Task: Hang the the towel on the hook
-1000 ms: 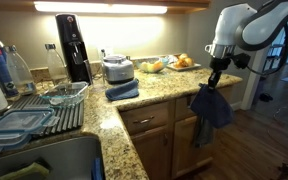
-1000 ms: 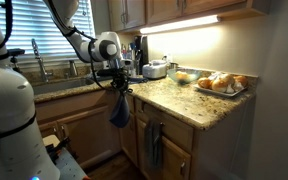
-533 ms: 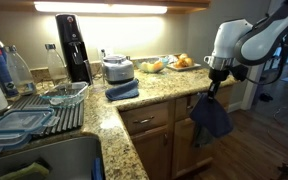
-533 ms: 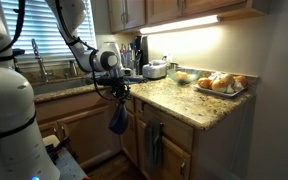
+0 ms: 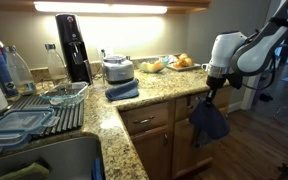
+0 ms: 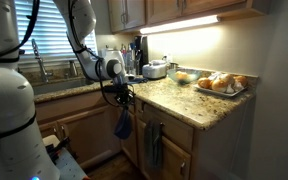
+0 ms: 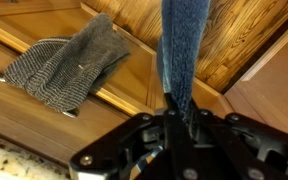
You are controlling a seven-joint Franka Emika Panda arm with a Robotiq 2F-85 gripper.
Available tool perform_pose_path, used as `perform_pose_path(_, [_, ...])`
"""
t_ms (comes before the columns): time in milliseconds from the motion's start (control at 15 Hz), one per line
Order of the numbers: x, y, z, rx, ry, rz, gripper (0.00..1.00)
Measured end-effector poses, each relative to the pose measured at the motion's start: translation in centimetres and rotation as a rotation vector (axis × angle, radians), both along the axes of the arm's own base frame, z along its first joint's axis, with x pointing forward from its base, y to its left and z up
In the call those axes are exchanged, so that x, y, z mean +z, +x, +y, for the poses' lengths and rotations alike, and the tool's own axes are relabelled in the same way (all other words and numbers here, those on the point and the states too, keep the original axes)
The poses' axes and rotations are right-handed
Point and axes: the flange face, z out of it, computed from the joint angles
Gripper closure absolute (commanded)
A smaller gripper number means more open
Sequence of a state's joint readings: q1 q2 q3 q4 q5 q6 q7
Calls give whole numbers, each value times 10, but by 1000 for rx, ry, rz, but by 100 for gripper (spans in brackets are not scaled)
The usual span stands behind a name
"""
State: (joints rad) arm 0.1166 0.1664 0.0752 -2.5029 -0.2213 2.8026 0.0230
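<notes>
My gripper [image 5: 211,96] is shut on the top of the slate-blue towel [image 5: 211,121], which hangs limp below it in front of the lower cabinets. In an exterior view the gripper [image 6: 122,96] holds the towel [image 6: 123,126] beside the counter corner. In the wrist view the towel [image 7: 184,45] runs out from between the jaws [image 7: 178,122] over the wood cabinet fronts. A grey towel [image 7: 70,63] hangs on a cabinet front nearby and also shows in an exterior view [image 6: 154,146]. I cannot make out a hook.
A granite counter [image 5: 169,88] holds a folded blue towel [image 5: 122,90], a toaster [image 5: 117,68], a soda maker [image 5: 72,46] and a bowl of fruit [image 6: 221,84]. A dish rack [image 5: 39,112] and sink are at the near end. Wood floor lies below.
The gripper has moved down with the towel, from above counter height to the counter's edge. The towel now hangs lower against the cabinet fronts.
</notes>
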Motion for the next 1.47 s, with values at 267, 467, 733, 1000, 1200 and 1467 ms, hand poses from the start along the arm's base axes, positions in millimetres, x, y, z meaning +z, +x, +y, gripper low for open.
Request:
perform_pose_path(267, [-2, 14, -4, 10, -7, -15, 89])
perform_pose_path(467, [0, 17, -4, 12, -8, -21, 89])
perform_pose_path(733, [-2, 16, -3, 11, -8, -18, 96])
perform_pose_path(1000, [-21, 18, -7, 5, -13, 15, 95])
perform_pose_path(1200, [-37, 27, -12, 2, -22, 32, 96])
perform_pose_path(1467, [-42, 42, -15, 4, -34, 23, 96])
